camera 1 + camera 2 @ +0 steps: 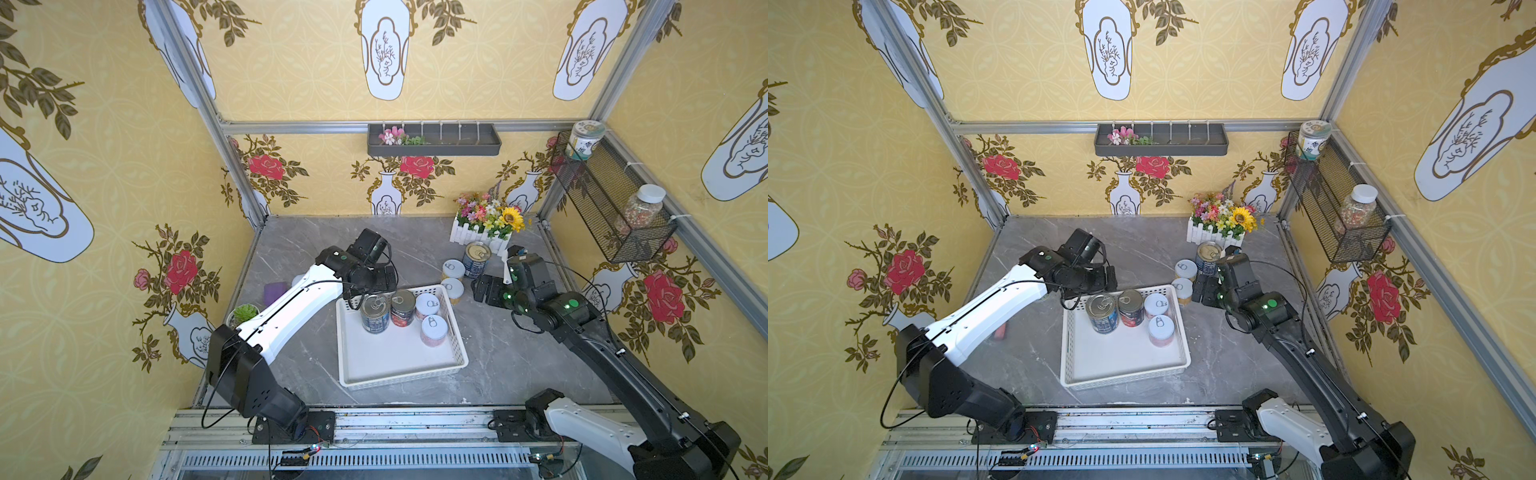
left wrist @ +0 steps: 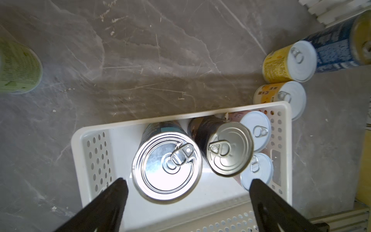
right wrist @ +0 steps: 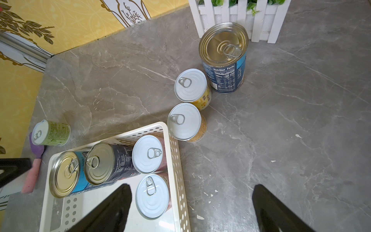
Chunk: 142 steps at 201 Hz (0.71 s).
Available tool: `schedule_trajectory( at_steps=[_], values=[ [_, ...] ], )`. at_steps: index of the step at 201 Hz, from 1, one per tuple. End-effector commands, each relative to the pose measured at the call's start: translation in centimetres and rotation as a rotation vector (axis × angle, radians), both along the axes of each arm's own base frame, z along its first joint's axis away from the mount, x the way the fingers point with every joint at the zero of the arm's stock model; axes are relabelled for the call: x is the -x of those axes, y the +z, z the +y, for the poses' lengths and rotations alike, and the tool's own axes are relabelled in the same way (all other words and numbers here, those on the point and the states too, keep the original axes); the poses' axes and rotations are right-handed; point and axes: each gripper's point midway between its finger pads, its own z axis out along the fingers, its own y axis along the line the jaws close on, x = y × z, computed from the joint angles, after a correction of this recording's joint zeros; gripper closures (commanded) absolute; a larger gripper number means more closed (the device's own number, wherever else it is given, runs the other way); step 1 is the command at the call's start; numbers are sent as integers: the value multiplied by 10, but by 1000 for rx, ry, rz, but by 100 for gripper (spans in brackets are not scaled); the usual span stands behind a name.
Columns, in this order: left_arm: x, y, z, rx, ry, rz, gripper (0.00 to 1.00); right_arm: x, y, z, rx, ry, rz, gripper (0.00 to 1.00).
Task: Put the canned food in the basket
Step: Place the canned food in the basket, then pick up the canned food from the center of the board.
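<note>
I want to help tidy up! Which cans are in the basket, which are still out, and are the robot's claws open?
white basket: holds four cans.
dark blue can: upright inside, sealed.
red can: upright inside, sealed.
two pink cans: upright inside, sealed.
second dark blue can: outside, sealed.
two yellow cans: outside, sealed.
green can: outside, sealed.
left gripper: open, empty.
right gripper: open, empty.

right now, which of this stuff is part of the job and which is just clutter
Job: basket; in it blue can, red can, pink cans; outside yellow cans, far blue can, green can.
Clutter: flower planter, succulent, wall tray, jars, wire basket.
</note>
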Motion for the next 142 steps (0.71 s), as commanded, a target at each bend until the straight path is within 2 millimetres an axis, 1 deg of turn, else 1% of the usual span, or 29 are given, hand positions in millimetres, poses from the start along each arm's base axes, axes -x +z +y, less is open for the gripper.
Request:
schedule_trajectory(
  at_steps=[1,20,30,41,62,82,93,98,102,113,130,136,142],
  values=[
    [8,21,17,-15,22,-61,0,-7,4,3,-13,2,-29,3],
    [16,33,35,-27,49,-128,0,-11,-2,6,-11,4,-17,3],
    [20,33,43,-41,53,-156,0,-13,-7,8,-14,8,-4,3],
    [24,28,54,-66,63,-179,0,-16,-14,12,-13,16,18,3],
    [29,12,80,-132,116,-182,0,-23,-25,15,-4,10,53,3],
    [27,-2,101,-146,176,-139,0,-28,-36,18,9,10,82,3],
    [23,-4,113,-150,211,-132,0,-32,-44,18,23,5,98,3],
    [23,-4,115,-152,215,-136,0,-33,-48,18,30,0,108,3],
    [19,-5,125,-161,247,-139,0,-34,-50,17,36,-4,114,3],
    [17,-7,137,-175,276,-153,0,-39,-58,20,42,-3,135,3],
    [17,-16,149,-201,294,-171,0,-49,-72,25,55,4,173,3],
    [17,-17,151,-194,308,-184,0,-53,-76,29,55,9,191,3],
    [17,-16,149,-175,300,-190,0,-56,-81,33,56,17,211,3]
  ],
)
